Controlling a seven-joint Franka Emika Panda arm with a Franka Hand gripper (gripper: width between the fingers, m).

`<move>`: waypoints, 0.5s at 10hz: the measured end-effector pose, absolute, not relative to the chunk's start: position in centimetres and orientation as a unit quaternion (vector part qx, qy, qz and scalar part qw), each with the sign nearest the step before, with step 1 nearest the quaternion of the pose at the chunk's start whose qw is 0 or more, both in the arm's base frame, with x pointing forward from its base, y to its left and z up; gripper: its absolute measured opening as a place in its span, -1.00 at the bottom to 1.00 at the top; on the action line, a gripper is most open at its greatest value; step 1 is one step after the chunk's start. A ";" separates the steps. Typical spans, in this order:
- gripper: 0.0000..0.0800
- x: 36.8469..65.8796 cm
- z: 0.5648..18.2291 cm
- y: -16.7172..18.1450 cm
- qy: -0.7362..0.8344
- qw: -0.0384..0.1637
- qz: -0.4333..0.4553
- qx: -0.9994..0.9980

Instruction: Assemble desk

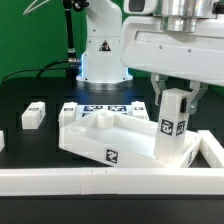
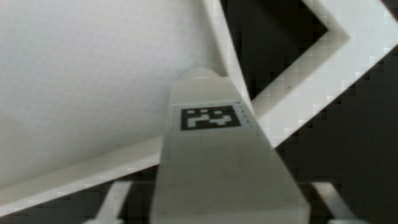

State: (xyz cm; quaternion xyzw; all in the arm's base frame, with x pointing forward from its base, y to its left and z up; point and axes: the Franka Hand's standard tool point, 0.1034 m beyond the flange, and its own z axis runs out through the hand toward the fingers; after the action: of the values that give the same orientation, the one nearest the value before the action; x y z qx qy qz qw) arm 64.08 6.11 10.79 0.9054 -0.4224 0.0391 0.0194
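The desk panel (image 1: 100, 132), large, flat and white with a raised rim, lies tilted in the middle of the table. My gripper (image 1: 175, 100) is shut on a white square-section leg (image 1: 172, 125) and holds it upright at the panel's corner on the exterior view's right. I cannot tell whether the leg's lower end sits in the socket. In the wrist view the tagged leg (image 2: 217, 140) runs between my fingers (image 2: 121, 200) and points at the panel (image 2: 89, 80) near its edge. A second leg (image 1: 34, 115) lies on the table at the exterior view's left.
A long low white border rail (image 1: 110, 180) runs along the front and turns back at the exterior view's right; it also shows in the wrist view (image 2: 338, 60). The marker board (image 1: 98, 108) lies behind the panel. Another white part (image 1: 2, 141) shows at the left edge. The robot base (image 1: 100, 50) stands behind.
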 end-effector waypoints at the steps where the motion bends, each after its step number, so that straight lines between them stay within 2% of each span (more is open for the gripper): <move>1: -0.24 64.1 10.8 6.1 -0.421 0.020 0.039 0.906; 2: -0.24 64.1 10.8 6.1 -0.421 0.019 0.039 0.906; 3: 0.24 64.1 10.8 6.1 -0.421 0.019 0.039 0.906; 4: 0.24 64.1 10.8 6.1 -0.421 0.019 0.039 0.906; 5: 0.54 64.1 10.8 6.1 -0.421 0.019 0.039 0.906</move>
State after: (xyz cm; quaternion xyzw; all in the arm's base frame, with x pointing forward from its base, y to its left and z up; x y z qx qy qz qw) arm 64.09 6.13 10.76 0.9059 -0.4213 0.0393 0.0191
